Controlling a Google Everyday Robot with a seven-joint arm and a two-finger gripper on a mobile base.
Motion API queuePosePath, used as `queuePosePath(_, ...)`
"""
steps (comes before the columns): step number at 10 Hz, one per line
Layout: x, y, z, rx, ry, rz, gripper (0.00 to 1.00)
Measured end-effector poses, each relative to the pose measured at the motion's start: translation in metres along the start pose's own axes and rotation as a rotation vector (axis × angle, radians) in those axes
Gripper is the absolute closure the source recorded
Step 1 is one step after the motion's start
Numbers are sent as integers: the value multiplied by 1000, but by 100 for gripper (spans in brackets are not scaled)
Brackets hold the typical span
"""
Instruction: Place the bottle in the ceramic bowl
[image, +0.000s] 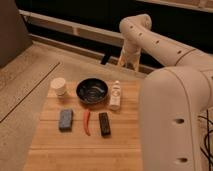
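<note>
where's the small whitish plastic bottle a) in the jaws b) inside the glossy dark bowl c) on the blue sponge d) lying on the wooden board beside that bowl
d: the small whitish plastic bottle lies on the wooden board beside the glossy dark ceramic bowl; the gripper hangs empty beyond the board's far edge.
</note>
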Motion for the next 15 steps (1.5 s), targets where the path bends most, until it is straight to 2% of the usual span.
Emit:
queuePosePath(2, -3, 12, 8, 5, 18, -43, 35)
queuePosePath(5, 4, 32, 27, -58, 76, -49, 35)
queuePosePath(6, 6, 32, 34, -67, 93, -43, 35)
queuePosePath(9, 8, 21, 57, -54, 137, -21, 35)
queuePosePath(12, 1, 15, 70, -43, 149, -11, 35)
queuePosePath(15, 0, 36, 86, -50, 176, -40, 35)
